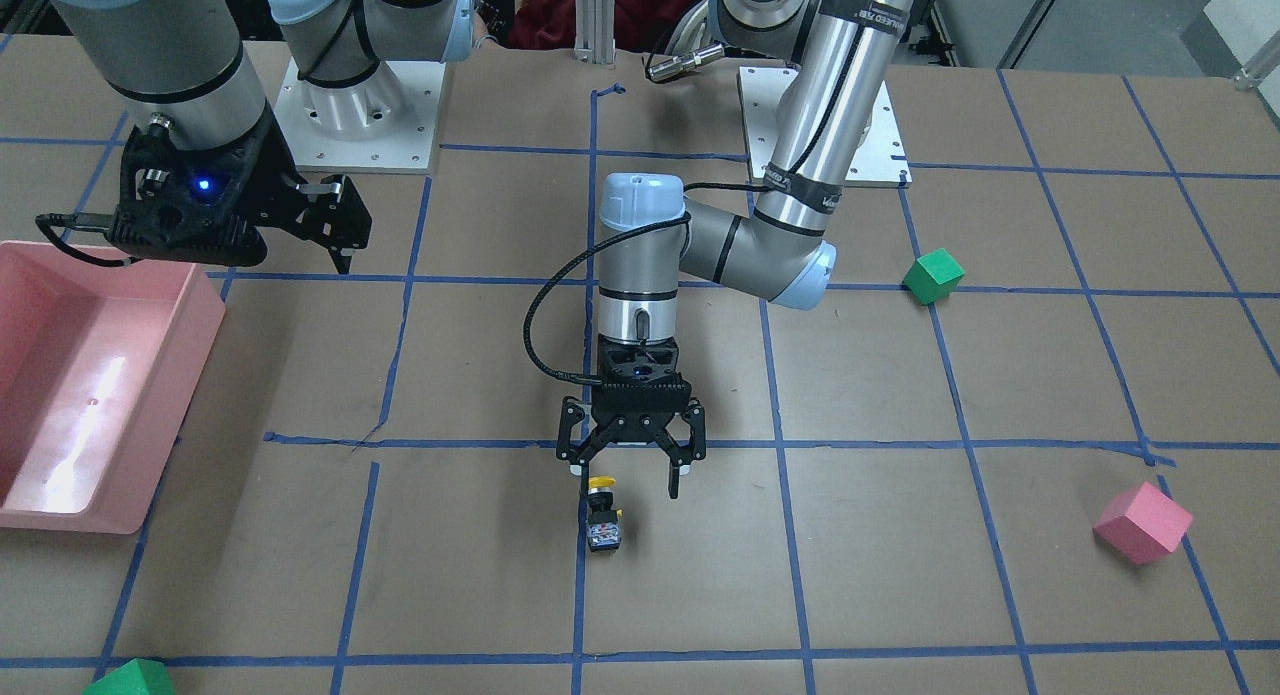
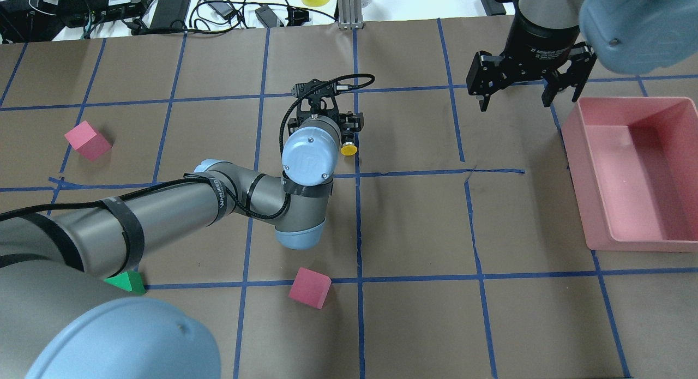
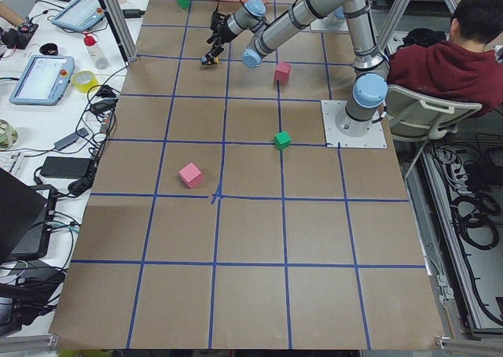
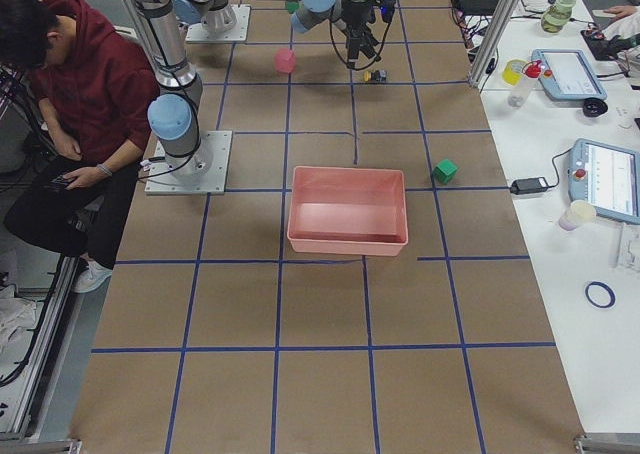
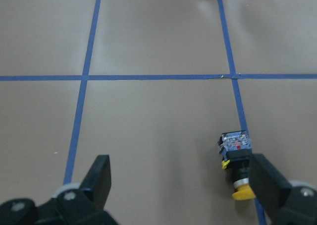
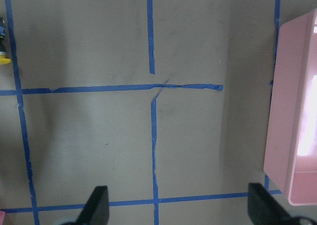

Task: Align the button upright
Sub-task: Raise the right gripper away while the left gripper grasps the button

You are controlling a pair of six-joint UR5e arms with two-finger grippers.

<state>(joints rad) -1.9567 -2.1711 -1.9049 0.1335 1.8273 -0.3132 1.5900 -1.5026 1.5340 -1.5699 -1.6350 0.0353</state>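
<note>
The button [image 1: 603, 515] lies on its side on the brown table, yellow cap toward the robot and black-and-white base away from it. It also shows in the left wrist view [image 5: 237, 163] and the overhead view [image 2: 348, 149]. My left gripper [image 1: 627, 485] points down over it, open and empty. The cap sits just inside one finger [image 5: 267, 185], and the rest of the gap is free. My right gripper [image 2: 515, 98] is open and empty. It hangs well off to the side, near the pink bin [image 2: 578, 166].
A green cube [image 1: 933, 275], a pink cube [image 1: 1142, 522] and another green cube [image 1: 130, 678] lie scattered on the table. A second pink cube [image 2: 310, 287] lies near my left arm's elbow. Blue tape lines grid the table.
</note>
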